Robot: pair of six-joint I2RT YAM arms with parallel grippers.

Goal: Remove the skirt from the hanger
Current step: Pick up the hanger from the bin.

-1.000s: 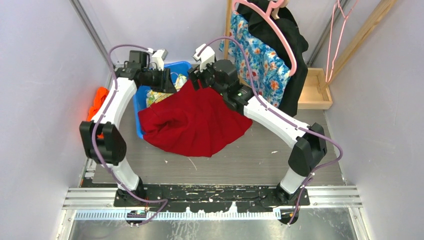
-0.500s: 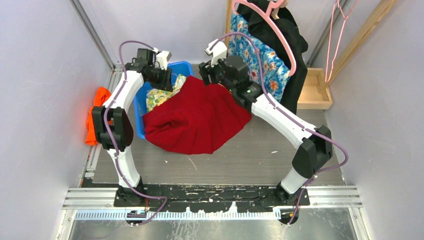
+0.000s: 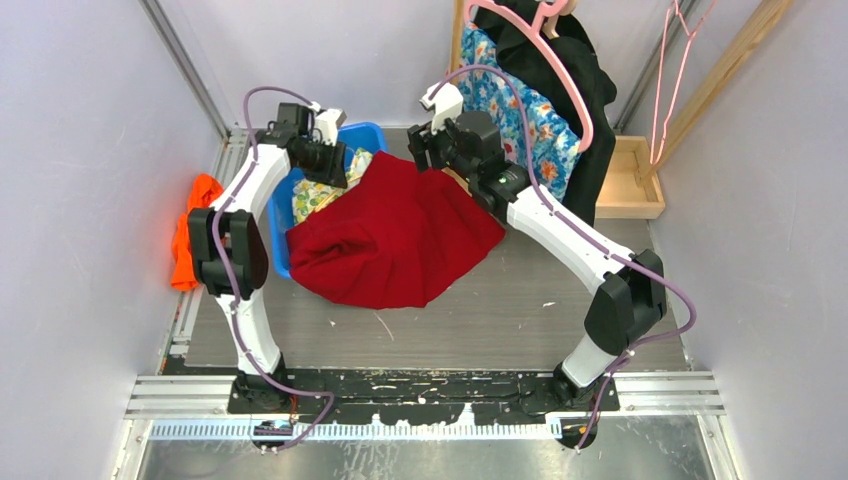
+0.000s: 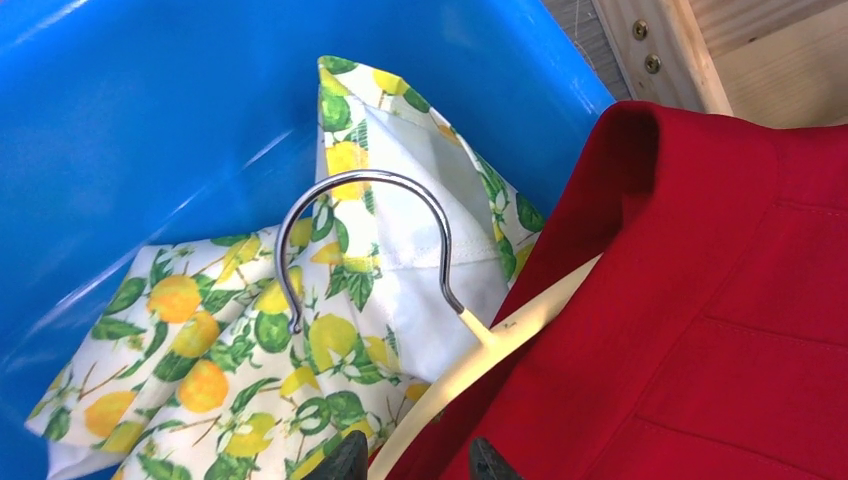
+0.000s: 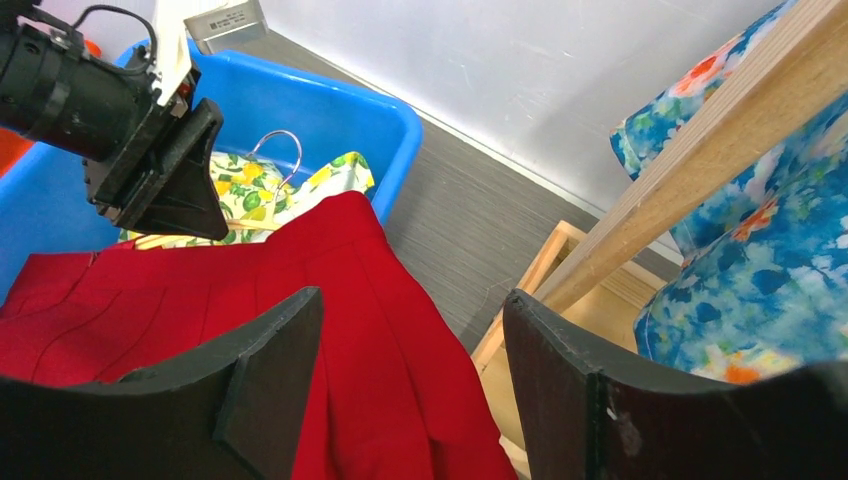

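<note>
The red skirt [image 3: 395, 235] lies spread on the table, its top edge over the rim of the blue bin [image 3: 365, 133]. In the left wrist view its waistband [image 4: 720, 300] is still on a cream hanger [image 4: 500, 335] with a metal hook [image 4: 366, 175]. My left gripper [image 4: 418, 462] is part open around the hanger's arm at the skirt's top; it also shows in the top view [image 3: 338, 172]. My right gripper [image 5: 412, 298] is open and empty, just above the skirt's far right edge [image 5: 330, 300], beside the wooden rack; it also shows in the top view [image 3: 422, 150].
A lemon-print cloth [image 4: 200, 380] lies in the blue bin under the hook. An orange cloth [image 3: 190, 225] lies at the left. A wooden rack holds a floral garment [image 3: 525, 120] and a black one [image 3: 590, 90] at the back right, beside a wooden tray [image 3: 630, 180].
My right gripper has pulled away from the skirt's raised top, to the right and back, and the cloth has sunk flatter. My left arm has folded back towards the bin.
</note>
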